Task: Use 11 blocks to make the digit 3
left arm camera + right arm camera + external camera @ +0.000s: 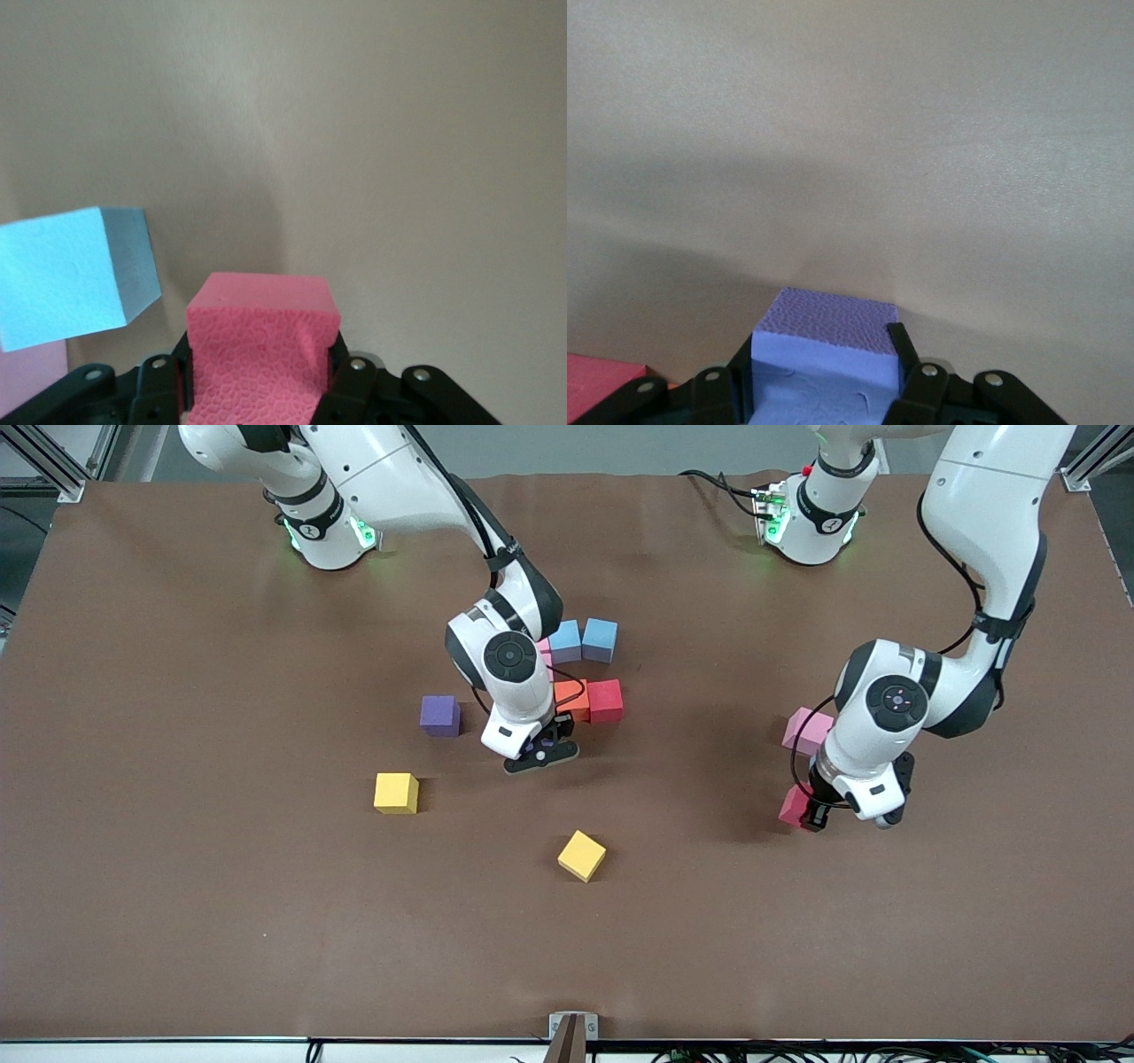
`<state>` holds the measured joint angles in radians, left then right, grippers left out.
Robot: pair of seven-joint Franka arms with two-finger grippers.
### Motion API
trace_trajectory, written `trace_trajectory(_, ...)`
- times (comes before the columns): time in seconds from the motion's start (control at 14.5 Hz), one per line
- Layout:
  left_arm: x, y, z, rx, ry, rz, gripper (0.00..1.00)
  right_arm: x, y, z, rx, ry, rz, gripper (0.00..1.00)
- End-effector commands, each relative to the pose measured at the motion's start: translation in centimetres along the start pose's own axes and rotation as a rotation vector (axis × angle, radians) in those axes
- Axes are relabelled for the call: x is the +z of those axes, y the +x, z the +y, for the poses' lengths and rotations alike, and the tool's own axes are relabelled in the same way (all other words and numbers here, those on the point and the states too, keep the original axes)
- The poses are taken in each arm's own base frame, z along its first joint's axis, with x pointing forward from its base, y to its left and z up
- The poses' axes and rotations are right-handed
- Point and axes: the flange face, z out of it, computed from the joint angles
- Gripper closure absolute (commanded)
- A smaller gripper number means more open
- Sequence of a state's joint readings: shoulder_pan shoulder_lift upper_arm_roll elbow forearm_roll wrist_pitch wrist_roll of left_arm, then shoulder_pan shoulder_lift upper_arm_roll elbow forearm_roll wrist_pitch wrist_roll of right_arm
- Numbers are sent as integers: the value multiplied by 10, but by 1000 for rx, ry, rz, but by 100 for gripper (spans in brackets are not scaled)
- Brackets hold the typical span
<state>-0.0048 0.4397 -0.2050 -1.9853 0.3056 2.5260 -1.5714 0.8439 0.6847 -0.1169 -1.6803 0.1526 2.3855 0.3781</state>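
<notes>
Nearest the front camera are two yellow cubes [582, 856] [396, 793] on the brown table [177, 912]. They're spares, not part of the figure.

Next up, toward the left arm's end: the left gripper [822, 815] is a little above the table, clamped on a red cube [795, 806]. The left wrist view shows the foam dented between the black fingers [344, 376], so the grip looks firm. A pink cube [806, 731] sits just beside that arm, farther from the camera. That wrist view also shows a light blue cube [75, 274] close by, hidden under the arm in the front view.

Mid-table: the right gripper [540, 755] is closed on a purple cube [824, 354]. It's low, just nearer the camera than the started figure [580, 669]. The figure so far has an orange cube [573, 698] touching a red one [606, 700], two light blue cubes [565, 641] [600, 639] farther back, and a bit of pink by the arm. The rest is hidden. A second purple cube [440, 715] sits apart, toward the right arm's end.

Key relation: the figure lies well away from the left gripper, toward the table's middle, so its red cube needs a long carry across. The right arm is much nearer and prob places first; the two arms could crowd each other at the figure. The cubes have no long axis, so only squaring the faces matters.
</notes>
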Motion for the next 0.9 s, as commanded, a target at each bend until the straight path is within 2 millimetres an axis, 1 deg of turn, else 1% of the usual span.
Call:
trace_trajectory(0.0, -21, 3, 10, -27, 5, -11, 59, 3, -11, 3, -4, -13, -15, 93)
trace_trajectory(0.14, -32, 11, 19, -30, 27, -3, 60, 3, -10, 5, 4, -14, -18, 93)
trace_trajectory(0.21, -37, 14, 24, -33, 49, 0, 62, 6, -12, 7, 5, -19, -26, 93)
trace_trajectory(0.35, -40, 21, 36, -42, 81, 1, 62, 7, -13, 9, 8, -21, -30, 93)
trace_trajectory(0.55, -49, 26, 44, -60, 63, -19, 63, 8, -13, 10, 14, -22, -31, 93)
trace_trajectory(0.83, -50, 27, 46, -52, 58, -22, 63, 9, -13, 10, 14, -22, -29, 92)
